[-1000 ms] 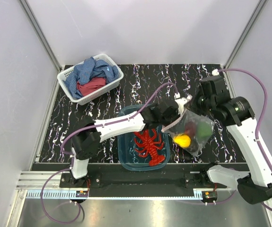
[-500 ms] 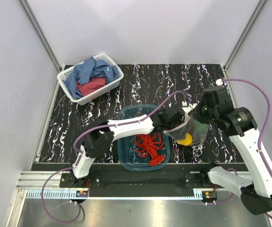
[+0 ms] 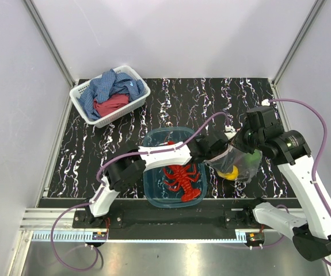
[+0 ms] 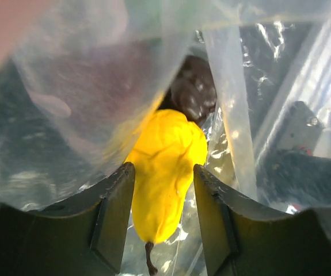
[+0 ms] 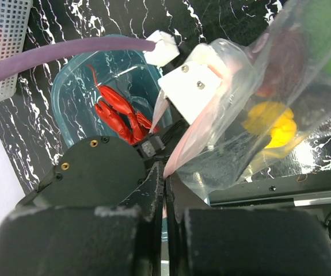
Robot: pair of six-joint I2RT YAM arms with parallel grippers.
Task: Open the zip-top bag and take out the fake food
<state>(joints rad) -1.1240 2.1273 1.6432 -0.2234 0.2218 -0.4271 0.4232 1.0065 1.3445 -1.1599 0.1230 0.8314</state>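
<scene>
The zip-top bag (image 3: 239, 160) hangs over the table's right side, held up at its mouth. My right gripper (image 5: 166, 178) is shut on the bag's pinkish zip strip (image 5: 183, 138). My left gripper (image 4: 164, 172) is open and reaches inside the bag, its jaws either side of the yellow fruit (image 4: 166, 172). A small dark round piece (image 4: 193, 92) lies just beyond the fruit. The green pepper (image 3: 251, 156) and a dark red fruit (image 5: 286, 57) show through the plastic. The red lobster (image 3: 181, 177) lies in the teal tub (image 3: 153, 184), outside the bag.
A white basket (image 3: 77, 90) with blue and red cloths stands at the back left. The teal tub sits at the front middle, under the left arm. The table's front rail (image 3: 171, 217) runs just below the tub and the bag.
My left arm has pushed further down into the bag's mouth. The bag has swung down and in, and the right gripper has come closer to the left one.
</scene>
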